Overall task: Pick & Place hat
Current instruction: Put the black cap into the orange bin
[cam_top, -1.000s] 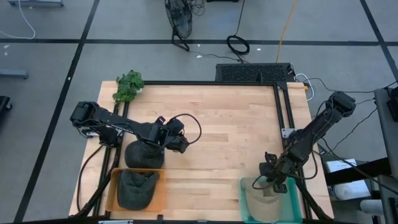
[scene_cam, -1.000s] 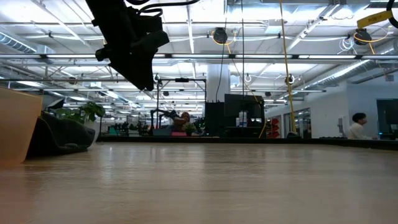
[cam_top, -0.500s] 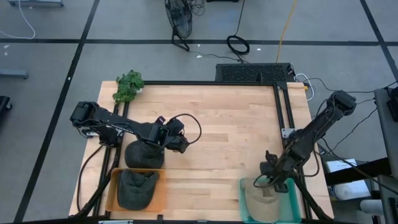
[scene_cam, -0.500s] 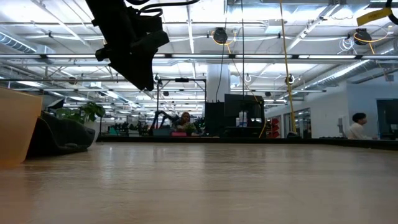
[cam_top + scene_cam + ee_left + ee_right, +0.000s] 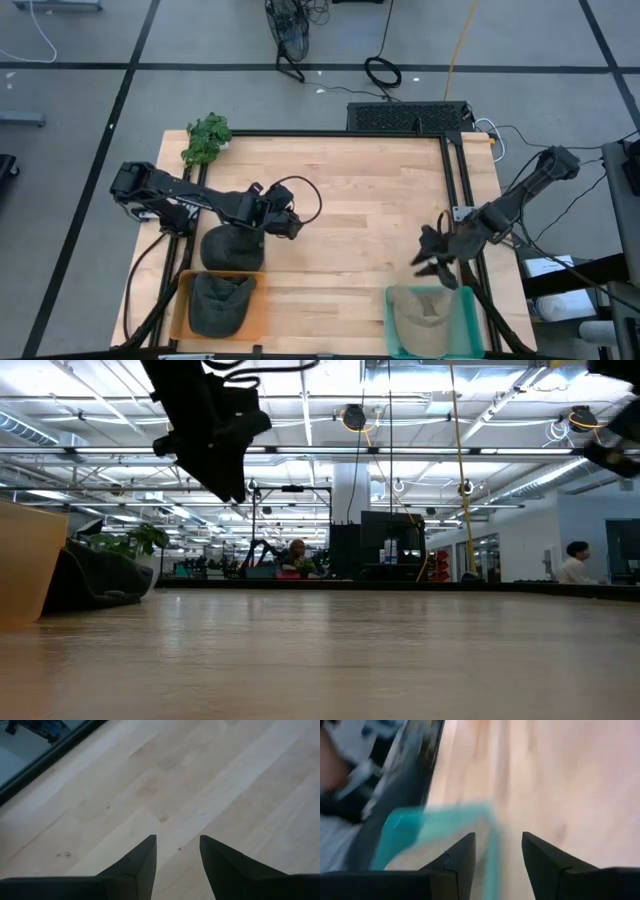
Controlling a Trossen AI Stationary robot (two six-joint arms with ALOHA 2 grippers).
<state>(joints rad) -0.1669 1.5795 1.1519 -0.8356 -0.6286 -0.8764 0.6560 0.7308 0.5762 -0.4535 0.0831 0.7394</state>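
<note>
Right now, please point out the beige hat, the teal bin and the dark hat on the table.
beige hat (image 5: 425, 312): high view, on its crown.
teal bin (image 5: 468, 322): high view, on its right wall.
dark hat on the table (image 5: 232, 248): high view, on its crown.

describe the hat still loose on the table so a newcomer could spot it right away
On the wooden table, look to the near left corner, where an orange bin holds one dark hat. Just behind that bin another dark hat sits on the bare wood, beside the left gripper. It alone is in no bin; the tan hat lies in the teal bin.
</note>
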